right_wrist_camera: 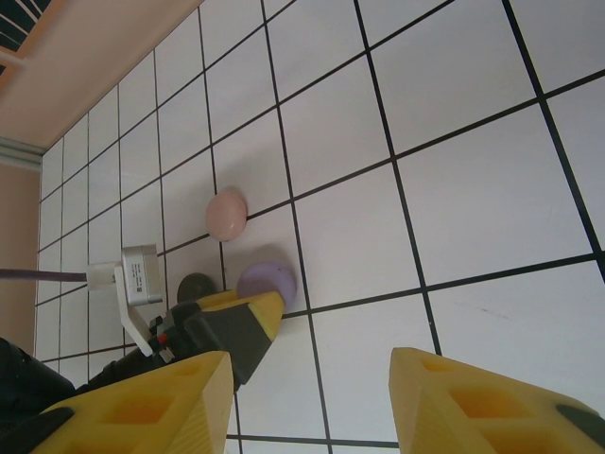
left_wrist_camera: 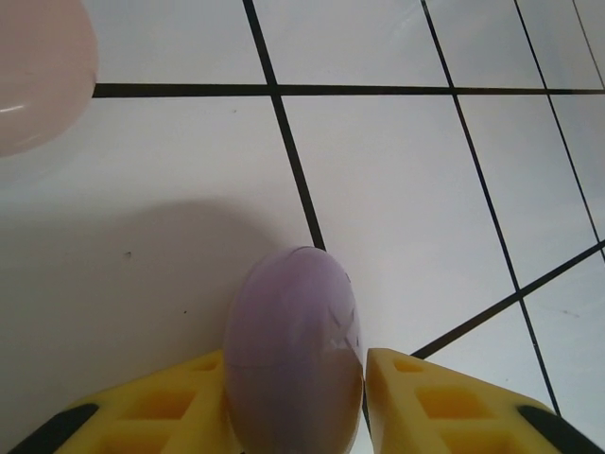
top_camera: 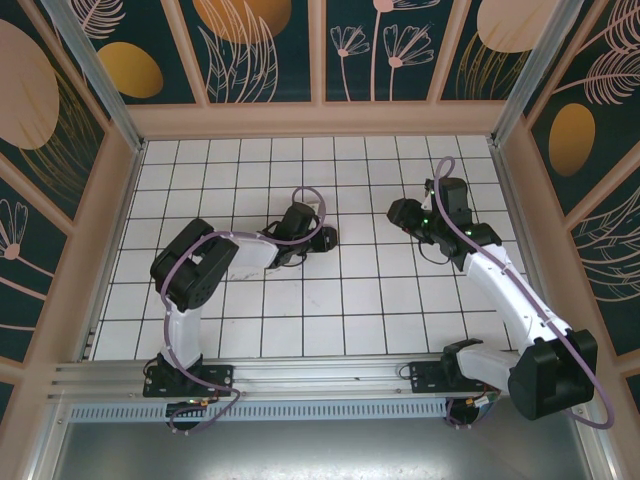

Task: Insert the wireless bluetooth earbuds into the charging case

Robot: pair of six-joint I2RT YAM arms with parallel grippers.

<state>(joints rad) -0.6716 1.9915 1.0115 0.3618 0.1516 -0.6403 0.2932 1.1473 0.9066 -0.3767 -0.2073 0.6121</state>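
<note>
A closed lavender charging case (left_wrist_camera: 293, 359) lies on the white tiled table between the yellow fingers of my left gripper (left_wrist_camera: 298, 369). The jaws stand partly open around it, with a thin gap at the right finger (left_wrist_camera: 425, 397). The right wrist view shows the same lavender case (right_wrist_camera: 269, 279) just past the left gripper's fingertip (right_wrist_camera: 255, 312). My right gripper (right_wrist_camera: 312, 369) hangs open above the tiles to the right, with nothing between its fingers. In the top view the left gripper (top_camera: 312, 240) and the right gripper (top_camera: 400, 213) face each other mid-table. The earbuds are out of view.
A pinkish closed case (right_wrist_camera: 227, 213) sits one tile-corner beyond the lavender one, its edge at the upper left (left_wrist_camera: 38, 76) of the left wrist view. A dark round case (right_wrist_camera: 196, 286) lies beside the left gripper. Patterned walls (top_camera: 320, 110) enclose the table.
</note>
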